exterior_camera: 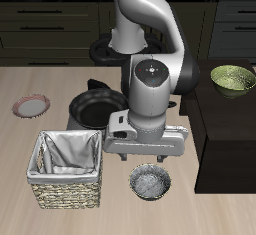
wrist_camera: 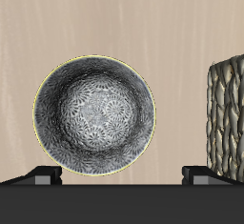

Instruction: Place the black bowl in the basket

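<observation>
The black bowl (exterior_camera: 150, 183), small and round with a thin yellowish rim and speckled grey-white inside, sits on the wooden table near its front edge. It also shows in the wrist view (wrist_camera: 95, 116), whole and seen from straight above. My gripper (exterior_camera: 148, 157) hangs just above and slightly behind the bowl, apart from it. In the wrist view the gripper (wrist_camera: 122, 176) is open, with its fingertips (wrist_camera: 43, 176) spread wide and nothing between them. The wicker basket (exterior_camera: 66, 192) with pale cloth lining stands beside the bowl; one woven wall of it shows in the wrist view (wrist_camera: 227, 118).
A black frying pan (exterior_camera: 95, 107) lies behind the basket, partly hidden by my arm. A pink-rimmed plate (exterior_camera: 32, 105) lies farther back near the table's side edge. A yellow-green patterned bowl (exterior_camera: 232, 78) sits on a raised dark block (exterior_camera: 225, 129) beside my arm.
</observation>
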